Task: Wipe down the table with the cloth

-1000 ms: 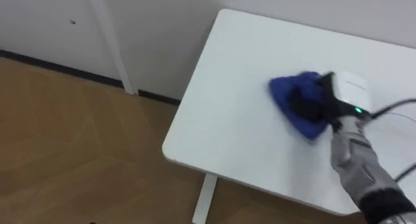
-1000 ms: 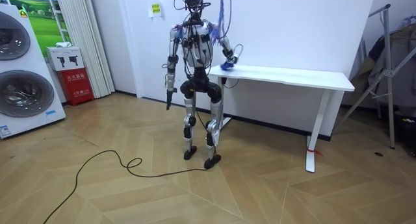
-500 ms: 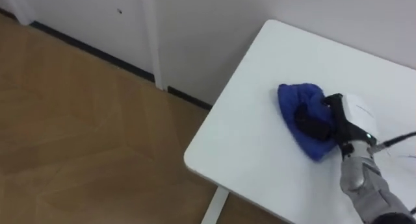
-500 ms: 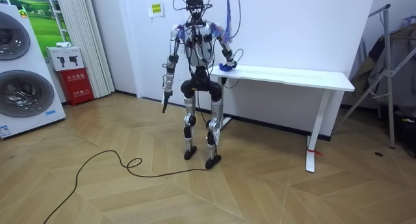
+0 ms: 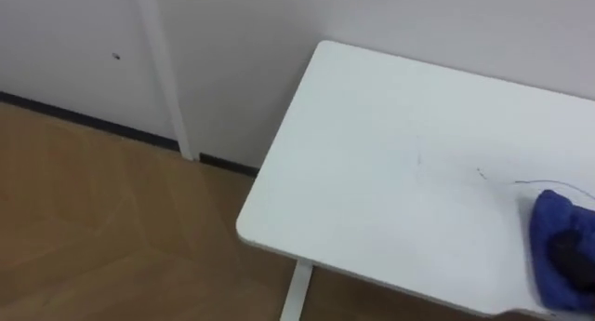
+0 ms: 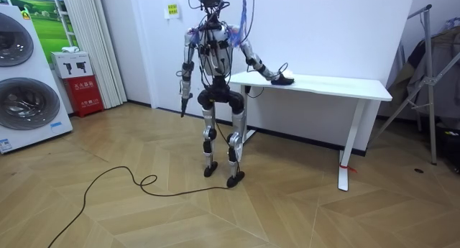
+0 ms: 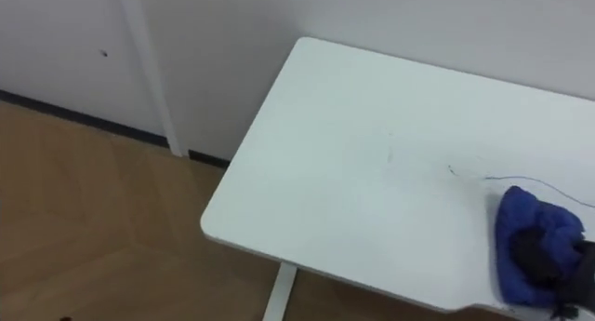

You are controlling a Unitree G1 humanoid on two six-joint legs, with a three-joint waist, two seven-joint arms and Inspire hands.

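Wood-patterned floor (image 6: pixel 144 212) spreads round your robot, which stands by the end of the white tabletop (image 7: pixel 372 172) on the room view's left, its right arm stretched out over it. You see the tabletop set against a white wall (image 7: pixel 232 42). The blue cloth (image 7: pixel 522 230) lies bunched on the tabletop close to its near edge, well away from the rounded corner. Your right hand (image 7: pixel 550 260) rests on top of the cloth, sunk among its folds; you cannot tell whether it grips the cloth or only presses on it. Your left hand (image 6: pixel 183 108) hangs beside the hip, clear of the tabletop, too small to read.
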